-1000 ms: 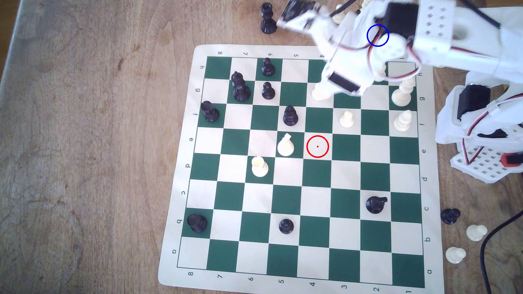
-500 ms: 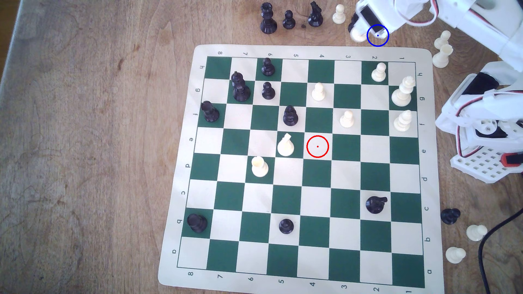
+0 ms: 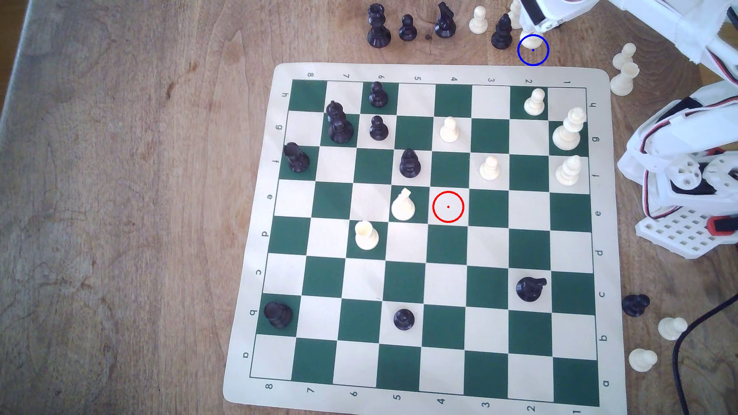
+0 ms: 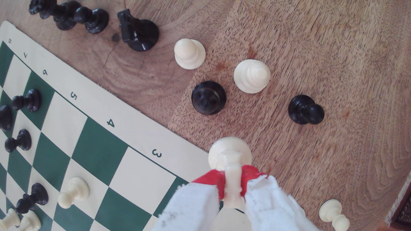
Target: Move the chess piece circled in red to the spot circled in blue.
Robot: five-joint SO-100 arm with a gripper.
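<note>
The chess piece, a cream knight [image 4: 230,153], hangs base-down in my gripper [image 4: 232,177], whose red-tipped fingers [image 4: 211,178] are shut on its neck. In the exterior view its cream base [image 3: 531,42] sits in the upper part of the spot circled in blue [image 3: 536,59], on bare wood just beyond the board's far edge, with my gripper [image 3: 534,27] over it. I cannot tell whether the base touches the wood. The red ring [image 3: 448,206] marks an empty cream square mid-board.
Close to the held knight stand a black pawn [image 3: 502,34], a white pawn [image 3: 478,20] and a tiered white piece [image 4: 252,76]. Further along the far edge stand a black knight [image 3: 444,22] and other black pieces. Two white pawns [image 3: 625,74] stand at the exterior view's right. The board's border [image 3: 399,70] runs just below the ring.
The arm has swung off the board toward the far edge, carrying the knight. Half a second ago the knight was just left of the blue ring; now its base lies inside it.
</note>
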